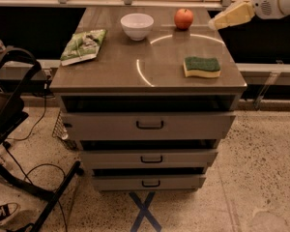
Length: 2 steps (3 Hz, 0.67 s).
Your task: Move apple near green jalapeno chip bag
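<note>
The red-orange apple sits at the back of the cabinet top, right of the middle. The light green jalapeno chip bag lies flat near the left edge. My gripper comes in from the upper right on a white arm, its pale yellowish fingers pointing left. Its tip hangs just right of the apple, a short gap away, and nothing shows in it.
A white bowl stands between the bag and the apple. A green-and-yellow sponge lies at the right front. The cabinet has three drawers. A black frame and cables stand on the floor at left.
</note>
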{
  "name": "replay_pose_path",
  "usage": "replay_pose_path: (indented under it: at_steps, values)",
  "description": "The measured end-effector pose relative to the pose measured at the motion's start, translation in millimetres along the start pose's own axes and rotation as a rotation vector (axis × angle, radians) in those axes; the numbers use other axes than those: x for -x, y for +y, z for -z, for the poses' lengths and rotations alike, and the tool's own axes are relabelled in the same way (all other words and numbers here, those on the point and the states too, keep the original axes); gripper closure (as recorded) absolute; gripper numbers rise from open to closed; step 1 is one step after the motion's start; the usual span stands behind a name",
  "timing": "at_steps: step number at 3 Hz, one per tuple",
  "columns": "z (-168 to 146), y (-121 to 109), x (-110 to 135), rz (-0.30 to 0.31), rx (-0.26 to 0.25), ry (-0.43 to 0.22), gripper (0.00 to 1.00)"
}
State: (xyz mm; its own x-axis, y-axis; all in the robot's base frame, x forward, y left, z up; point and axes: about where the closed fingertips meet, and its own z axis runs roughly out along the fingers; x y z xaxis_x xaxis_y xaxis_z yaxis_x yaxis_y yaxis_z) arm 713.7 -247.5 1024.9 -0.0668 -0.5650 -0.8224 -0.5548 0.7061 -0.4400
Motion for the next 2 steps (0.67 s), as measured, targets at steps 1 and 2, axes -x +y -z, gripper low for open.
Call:
replay_pose_path:
  at_steps: [1,2]
  values:
    - [-51,-21,-11,-0.098,-0.013,-0.06,0.0]
    - [-133,-48,-35,-0.146,-0.079,-0.014,0.0]
